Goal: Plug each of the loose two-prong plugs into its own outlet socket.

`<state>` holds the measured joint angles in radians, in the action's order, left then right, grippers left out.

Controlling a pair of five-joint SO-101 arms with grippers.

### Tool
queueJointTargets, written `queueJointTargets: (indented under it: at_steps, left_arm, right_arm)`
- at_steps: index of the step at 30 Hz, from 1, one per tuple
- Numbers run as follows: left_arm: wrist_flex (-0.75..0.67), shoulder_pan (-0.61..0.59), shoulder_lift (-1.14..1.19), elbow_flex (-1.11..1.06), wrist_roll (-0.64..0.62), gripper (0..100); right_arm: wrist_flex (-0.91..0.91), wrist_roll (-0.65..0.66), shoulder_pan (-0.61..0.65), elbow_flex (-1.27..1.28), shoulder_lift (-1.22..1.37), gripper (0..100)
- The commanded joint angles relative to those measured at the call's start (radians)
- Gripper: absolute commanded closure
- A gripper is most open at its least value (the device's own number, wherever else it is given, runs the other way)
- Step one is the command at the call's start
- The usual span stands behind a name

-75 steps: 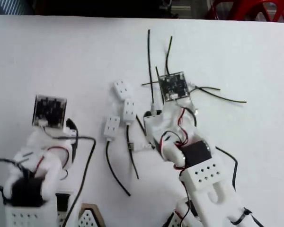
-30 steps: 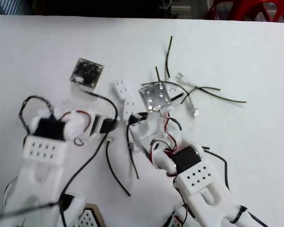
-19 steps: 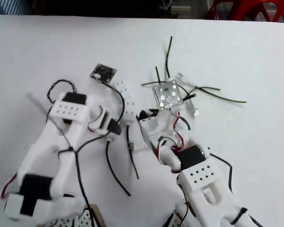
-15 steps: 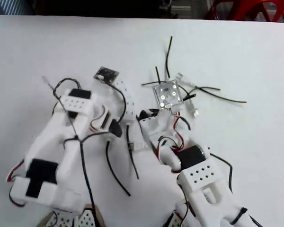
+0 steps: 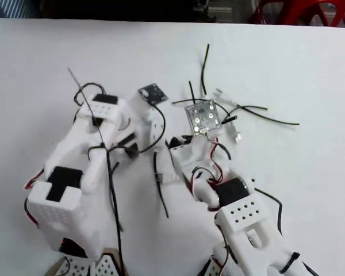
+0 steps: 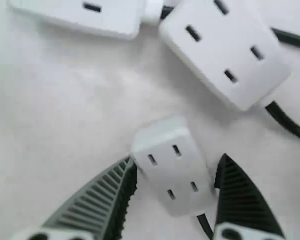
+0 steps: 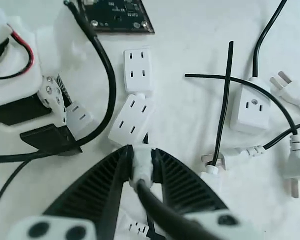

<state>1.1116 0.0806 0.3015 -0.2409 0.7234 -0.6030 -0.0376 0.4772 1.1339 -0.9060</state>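
Note:
Three white outlet sockets lie in a cluster mid-table. My left gripper is open and straddles the nearest small socket, one finger touching its side. The right wrist view also shows that left gripper around this socket. My right gripper is shut on a white two-prong plug with a black cord. The plug's tip is right at the end of the middle socket. A third socket lies beyond it. In the high view both grippers meet beside the sockets.
A single white outlet with a black cord lies off to the side. Loose plugs and black cords are scattered near it. Both arms crowd the table's middle and front.
The left arm swung from the table's front left to the socket cluster and lowered its gripper around the small socket. The right arm, plug in grip, shifted only slightly.

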Motion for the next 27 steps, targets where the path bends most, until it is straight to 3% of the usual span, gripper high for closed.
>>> queueJointTargets:
  at_steps: [1,5,14,19,23,27]
  left_arm:
    - [-0.014,-0.031,-0.013,0.08,0.233,75]
    - [-0.008,-0.035,-0.018,0.1,0.333,71]
    - [0.072,-0.038,-0.14,0.155,0.233,65]
    - [0.15,-0.117,-0.332,0.15,0.037,65]
    - [0.207,-0.225,-0.421,0.117,-0.17,65]
    - [0.236,-0.321,-0.504,-0.006,-0.261,65]
  right_arm:
    - [0.021,0.008,-0.008,-0.009,-0.016,98.1]
    - [0.019,0.008,-0.008,-0.009,-0.016,98.1]
    - [0.013,0.009,-0.008,-0.009,-0.016,98.1]
    - [0.019,0.025,-0.008,-0.015,-0.016,98.1]
    - [0.047,0.186,0.001,-0.051,-0.015,98.0]
    - [0.064,0.298,0.059,-0.115,0.039,98.0]
